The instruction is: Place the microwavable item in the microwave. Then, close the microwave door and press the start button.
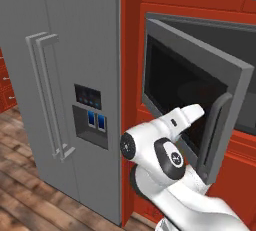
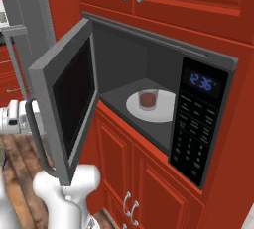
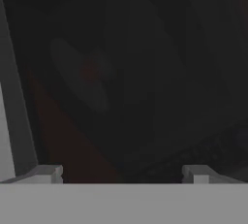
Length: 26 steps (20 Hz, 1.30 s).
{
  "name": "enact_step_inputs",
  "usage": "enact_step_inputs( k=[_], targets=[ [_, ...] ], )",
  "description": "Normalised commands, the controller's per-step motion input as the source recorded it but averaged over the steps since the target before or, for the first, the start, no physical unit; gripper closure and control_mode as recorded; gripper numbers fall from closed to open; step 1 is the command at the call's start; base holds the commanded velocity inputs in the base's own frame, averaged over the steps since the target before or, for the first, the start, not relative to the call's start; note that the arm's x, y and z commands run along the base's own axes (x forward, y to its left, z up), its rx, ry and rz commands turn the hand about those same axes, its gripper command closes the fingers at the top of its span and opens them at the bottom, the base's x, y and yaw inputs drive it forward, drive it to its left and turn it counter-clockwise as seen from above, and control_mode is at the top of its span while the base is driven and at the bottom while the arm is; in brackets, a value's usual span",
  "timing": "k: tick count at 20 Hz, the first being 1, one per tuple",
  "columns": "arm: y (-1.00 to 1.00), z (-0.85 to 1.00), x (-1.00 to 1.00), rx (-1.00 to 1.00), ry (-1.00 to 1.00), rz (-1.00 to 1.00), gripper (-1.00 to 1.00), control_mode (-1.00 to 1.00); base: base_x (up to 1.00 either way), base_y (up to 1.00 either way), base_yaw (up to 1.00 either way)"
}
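Note:
The microwavable item, a small reddish-brown cup, stands on the round white plate inside the microwave. The microwave door hangs partly open, swung out to the left, with its curved grey handle on the outer face. My white hand is on the outer side of the door, close against the dark glass beside the handle. In the hand view my gripper is open and holds nothing. Beyond it the cup shows dimly through the glass.
The dark control panel with a blue clock sits on the microwave's right side. Red cabinets frame the appliance above and below. A tall grey fridge stands to the left, over a wooden floor.

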Motion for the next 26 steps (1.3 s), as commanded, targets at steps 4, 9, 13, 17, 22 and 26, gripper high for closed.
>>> enact_step_inputs(
  k=[4, 9, 13, 17, 22, 26],
  targets=[
    [-0.72, 0.05, 0.11, 0.07, -0.08, 0.0, -1.0, -1.0, 0.0, 0.0, 0.0],
    [-0.53, 0.11, 0.27, 0.06, -0.05, 0.0, -1.0, -1.0, 0.0, 0.0, 0.0],
    [-0.34, 0.05, 0.46, 0.05, -0.05, 0.0, -1.0, -1.0, 0.0, 0.0, 0.0],
    [-0.48, 0.0, 0.44, 0.06, -0.07, 0.0, -1.0, -1.0, 0.0, 0.0, 0.0],
    [-0.46, 0.0, 0.45, 0.06, -0.06, 0.0, -1.0, -1.0, 0.0, 0.0, 0.0],
    [-0.34, 0.0, 0.47, 0.06, -0.03, 0.0, -1.0, -1.0, 0.0, 0.0, 0.0]
  ],
)
